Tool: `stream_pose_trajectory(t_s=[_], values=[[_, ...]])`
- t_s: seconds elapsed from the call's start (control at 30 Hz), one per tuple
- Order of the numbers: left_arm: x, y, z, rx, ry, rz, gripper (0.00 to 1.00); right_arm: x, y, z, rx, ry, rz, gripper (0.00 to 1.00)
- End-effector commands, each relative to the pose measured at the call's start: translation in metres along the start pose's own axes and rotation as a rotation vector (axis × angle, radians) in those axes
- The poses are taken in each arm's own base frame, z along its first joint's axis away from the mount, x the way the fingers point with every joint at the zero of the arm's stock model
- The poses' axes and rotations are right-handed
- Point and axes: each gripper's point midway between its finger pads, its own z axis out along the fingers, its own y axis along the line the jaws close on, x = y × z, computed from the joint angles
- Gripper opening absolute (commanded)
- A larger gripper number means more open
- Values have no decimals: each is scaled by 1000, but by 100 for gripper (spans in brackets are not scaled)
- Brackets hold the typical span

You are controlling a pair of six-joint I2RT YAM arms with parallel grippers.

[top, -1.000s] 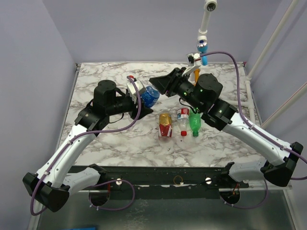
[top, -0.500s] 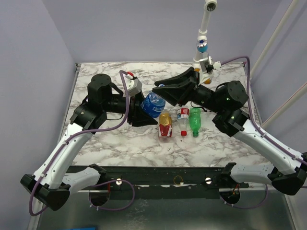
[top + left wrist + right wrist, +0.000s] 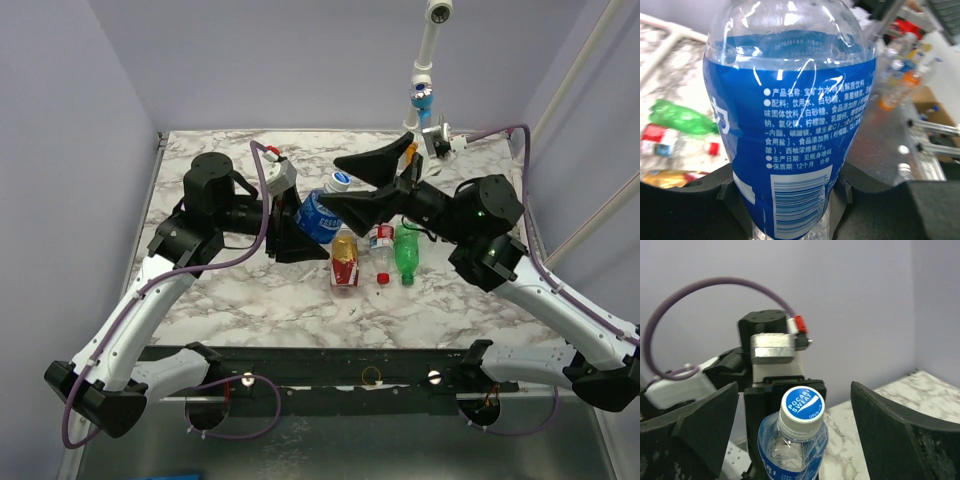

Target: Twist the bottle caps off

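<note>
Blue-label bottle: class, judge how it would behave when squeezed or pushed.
The blue-label bottle has clear walls and looks empty, so probably light and squashy. Its glossy label may slip in the left gripper. Round-bodied, it likely rolls if dropped.

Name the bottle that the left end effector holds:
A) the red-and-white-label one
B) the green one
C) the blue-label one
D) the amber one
C: the left end effector is shut around the blue-label bottle, whose label fills the left wrist view between the fingers.

Bottle (image 3: 790, 125) top, perhaps base, cropped
</note>
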Motion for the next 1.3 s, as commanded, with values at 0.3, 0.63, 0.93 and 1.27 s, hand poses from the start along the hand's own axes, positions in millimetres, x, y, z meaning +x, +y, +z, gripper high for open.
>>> stream_pose_trajectory(t_s=[0.3,0.63,0.93,1.27], values=[[12,100,-33,-544,34,311,26,38,-105,11,568,213,74,82],[17,102,-35,-563,39,302,26,35,-97,12,532,164,116,57],[19,102,-33,-551,36,269,26,38,-89,11,486,130,153,15],[3,17,-3,-99,-13,78,26,14,16,5,-108,97,-11,1]])
